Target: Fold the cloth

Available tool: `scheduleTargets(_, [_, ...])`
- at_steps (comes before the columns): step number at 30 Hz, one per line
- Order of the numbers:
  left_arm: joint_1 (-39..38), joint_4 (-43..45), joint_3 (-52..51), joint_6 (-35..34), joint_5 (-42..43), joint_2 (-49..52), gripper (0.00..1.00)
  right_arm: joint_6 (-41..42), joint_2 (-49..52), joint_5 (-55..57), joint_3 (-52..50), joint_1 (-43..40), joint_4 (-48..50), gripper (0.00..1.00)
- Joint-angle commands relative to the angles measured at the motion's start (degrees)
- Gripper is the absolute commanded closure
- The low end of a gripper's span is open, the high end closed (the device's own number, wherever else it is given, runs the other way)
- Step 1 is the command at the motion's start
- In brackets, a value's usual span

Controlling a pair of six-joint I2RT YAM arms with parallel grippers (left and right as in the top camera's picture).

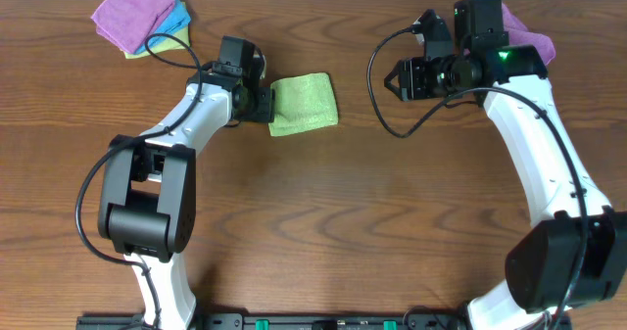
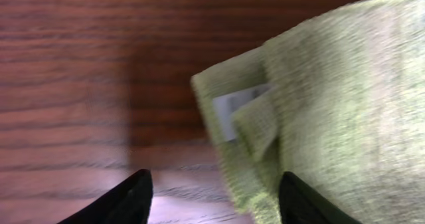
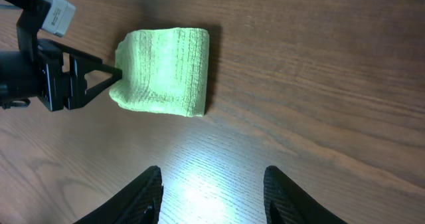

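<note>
The left gripper (image 1: 266, 103) stands at the edge of the cloth (image 1: 306, 103) nearest its own arm, jaws spread, with the tagged corner lying loose between them and nothing pinched. The cloth lies folded into a compact rectangle near the middle of the table (image 1: 343, 222), its white tag (image 2: 232, 104) showing at that corner. The right gripper (image 1: 400, 78) hangs well apart on the cloth's other side, jaws spread and empty. At the far edge, a stack of purple, blue and yellow-green cloths (image 1: 142, 19) sits at one corner, and a purple cloth (image 1: 534, 38) lies partly under the right arm.

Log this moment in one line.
cloth: folded, on table | left gripper: open at cloth edge | right gripper: open, empty
</note>
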Motion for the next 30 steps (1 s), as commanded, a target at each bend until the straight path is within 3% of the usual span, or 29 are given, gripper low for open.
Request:
scheduleTargets(1, [0.81,-1.01,1.09,0.48,-3.96,0.33,0.42,-0.68,0.04,0.17,0.07,-0.42,0.02,0.5])
scheduleTargets(4, [1.81,-1.46,1.25,-1.29,-3.43,0.31,0.44,-0.7,0.04,0.2,0.07,-0.42,0.04,0.5])
scheduleTargets(7, [2.95,-1.42,2.1,-2.21,2.64,0.31,0.44,-0.7,0.04,0.17,0.07,-0.42,0.31,0.5])
scheduleTargets(10, [4.81,-1.29,3.52,-4.0,13.14,0.31,0.43,-0.7,0.04,0.17,0.07,-0.42,0.55,0.5])
scheduleTargets(12, [6.49,-0.52,3.82,-4.74,20.83,0.31,0.36,-0.7,0.04,0.17,0.07,-0.42,0.57,0.5])
scheduleTargets(16, [10.1,0.79,3.8,-5.2,34.93,0.33,0.35,-0.7,0.04,0.2,0.07,-0.42,0.63,0.49])
scheduleTargets(24, [15.02,3.78,1.57,-5.2,46.95,0.39,0.32,-1.16,0.04,0.17,0.04,-0.42,0.63,0.49])
scheduleTargets(30, [17.53,6.78,-4.37,-1.36,54.88,0.39,0.31,-1.16,0.04,0.17,0.07,-0.42,0.59,0.48])
